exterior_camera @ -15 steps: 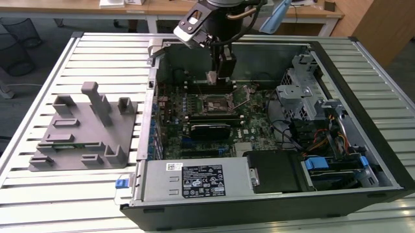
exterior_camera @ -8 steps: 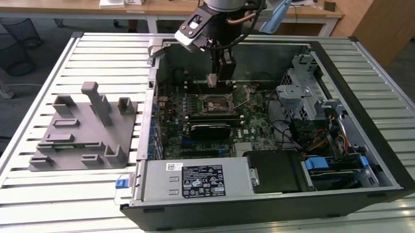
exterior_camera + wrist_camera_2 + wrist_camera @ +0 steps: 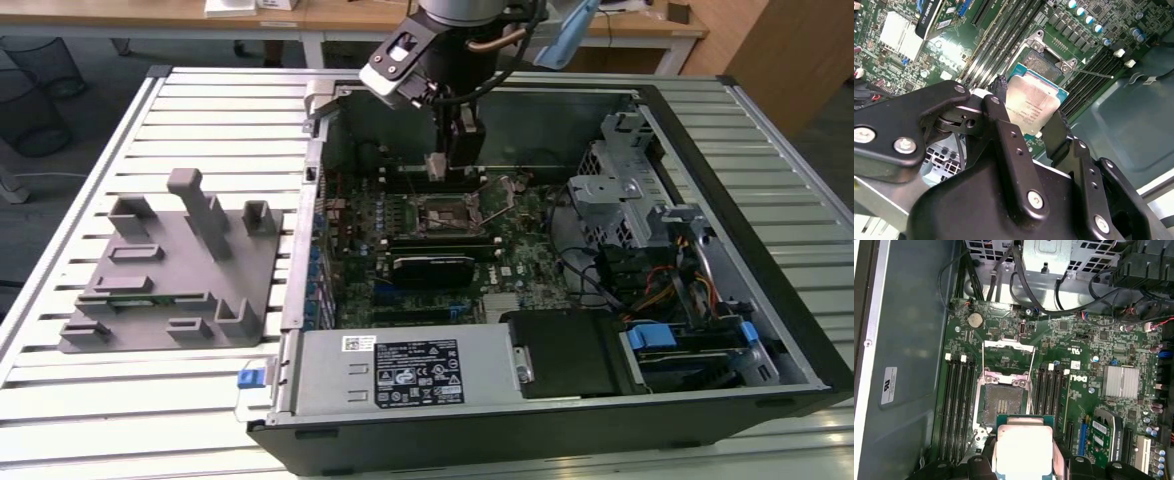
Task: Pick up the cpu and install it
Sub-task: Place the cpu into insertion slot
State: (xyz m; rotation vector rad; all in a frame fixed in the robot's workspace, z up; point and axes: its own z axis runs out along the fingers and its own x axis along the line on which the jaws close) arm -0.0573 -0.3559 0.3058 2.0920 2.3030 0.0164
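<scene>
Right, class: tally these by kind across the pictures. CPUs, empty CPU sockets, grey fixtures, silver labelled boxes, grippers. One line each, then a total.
cpu: 1, clamped in the gripper above the board
empty socket: 1
grey fixture: 1
silver box: 1
gripper: 1
Total: 5

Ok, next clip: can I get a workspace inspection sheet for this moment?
Surface: slatted metal table, open computer case on it.
Job's things: cpu held over the motherboard, near the open, empty socket.
Clutter: grey fixture beside the case.
End effector: end effector shut on the cpu's edges.
Cables: black bundle and coloured wires, inside the case.
Surroundings: desks, wire bins.
</scene>
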